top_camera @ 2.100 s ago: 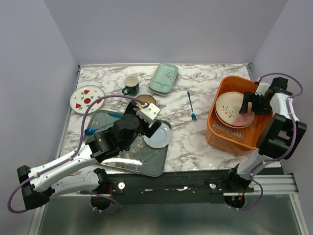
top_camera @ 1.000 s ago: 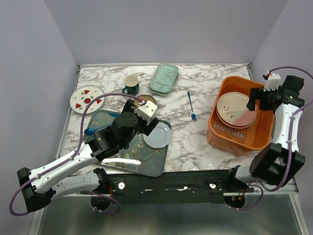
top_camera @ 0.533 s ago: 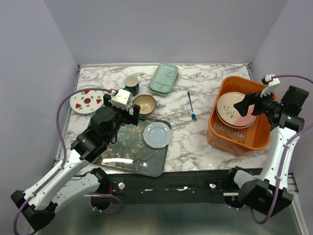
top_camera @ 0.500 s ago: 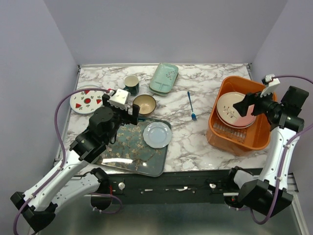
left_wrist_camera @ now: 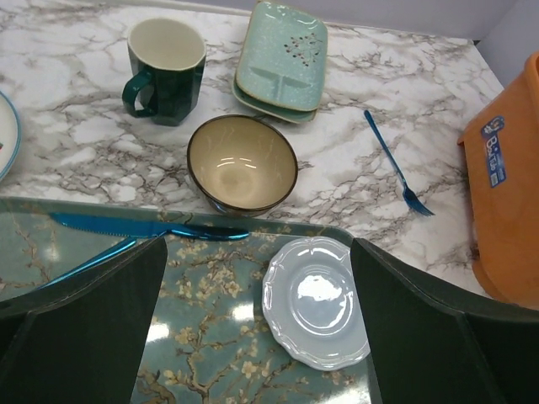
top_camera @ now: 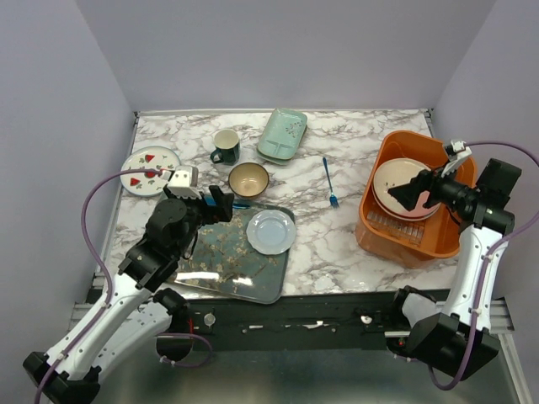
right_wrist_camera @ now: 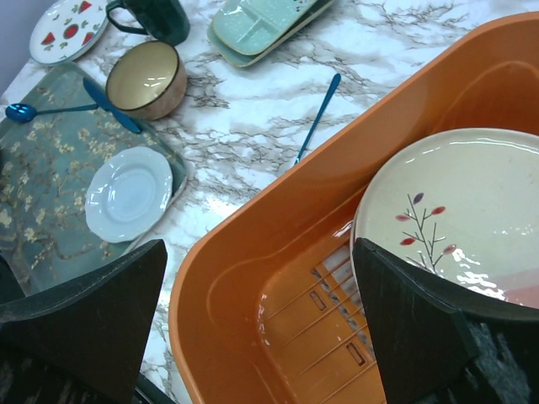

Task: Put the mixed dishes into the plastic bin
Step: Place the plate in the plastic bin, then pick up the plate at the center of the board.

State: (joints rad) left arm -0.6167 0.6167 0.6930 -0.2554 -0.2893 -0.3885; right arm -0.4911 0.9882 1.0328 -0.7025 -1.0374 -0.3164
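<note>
1. Plate with red wedges (top_camera: pixel 150 166) lies at the far left of the table (top_camera: pixel 354 135). The overhead view shows most of it, while the left wrist view catches only a sliver of its rim.
2. Left fingers (left_wrist_camera: pixel 93 328) are spread wide with nothing between them, above the floral tray (left_wrist_camera: pixel 210 337). From overhead they are only a dark lump at the end of the arm.
3. A blue knife (left_wrist_camera: pixel 143 225) lies along the tray's far edge. A blue spoon (right_wrist_camera: pixel 17 111) lies on the tray left of it, and only the right wrist view shows its bowl. Overhead, the left arm covers most of both.
4. The dark green mug (top_camera: pixel 225 146) stands upright on the table. The brown bowl (top_camera: pixel 248 179) sits nearer, just beside the tray's far edge. The left wrist view shows both are empty.
5. A small pale blue plate (top_camera: pixel 270 231) lies flat in the tray's right part.
6. The mint dish (top_camera: pixel 282 133) lies towards the far edge of the table. A blue fork (top_camera: pixel 329 183) lies between the bowl and the bin.
7. The orange bin (top_camera: pixel 375 227) stands at the right and holds the cream-and-pink plate (right_wrist_camera: pixel 472 210). Its slotted floor shows most clearly in the right wrist view.
8. Right fingers (right_wrist_camera: pixel 84 320) are spread and empty, above the bin near that plate.
</note>
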